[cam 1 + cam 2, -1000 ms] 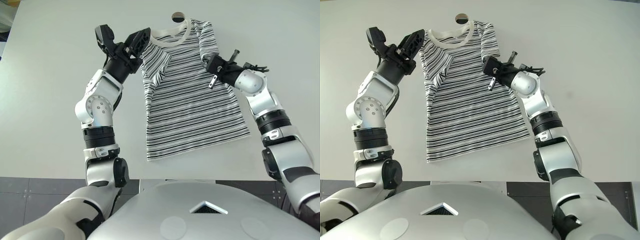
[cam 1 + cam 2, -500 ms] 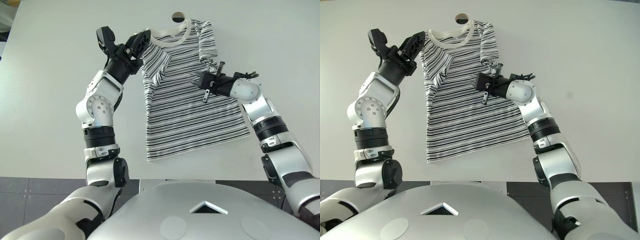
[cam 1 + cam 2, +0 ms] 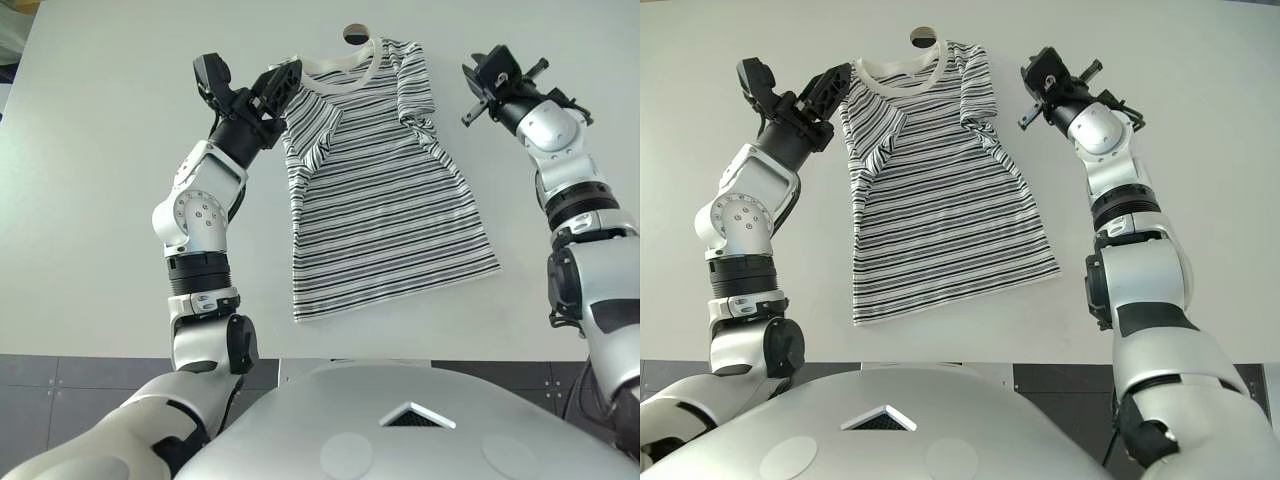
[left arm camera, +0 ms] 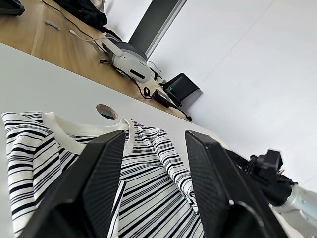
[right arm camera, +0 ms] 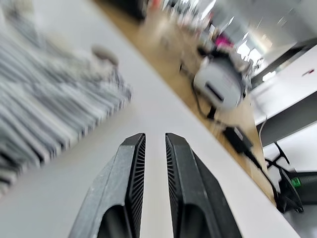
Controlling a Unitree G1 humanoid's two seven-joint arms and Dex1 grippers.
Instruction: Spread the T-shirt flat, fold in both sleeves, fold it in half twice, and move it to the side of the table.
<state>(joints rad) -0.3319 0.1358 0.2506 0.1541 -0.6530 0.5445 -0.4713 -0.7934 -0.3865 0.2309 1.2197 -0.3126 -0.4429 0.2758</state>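
**Both grippers are off the T-shirt**

Your T-shirt (image 3: 375, 190) lies flat on the table (image 3: 100, 200), hem nearest you, both sleeves folded onto its body, collar farthest. Your left gripper (image 3: 283, 78) hovers just beside the T-shirt's left shoulder, fingers partly open and empty. Your right gripper (image 5: 154, 135) is off its right shoulder, apart from the cloth, fingers almost together, holding nothing.

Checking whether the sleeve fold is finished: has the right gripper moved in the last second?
Yes. The right gripper swung off the T-shirt, out to the robot's right and farther away, now over bare table beside the sleeve.
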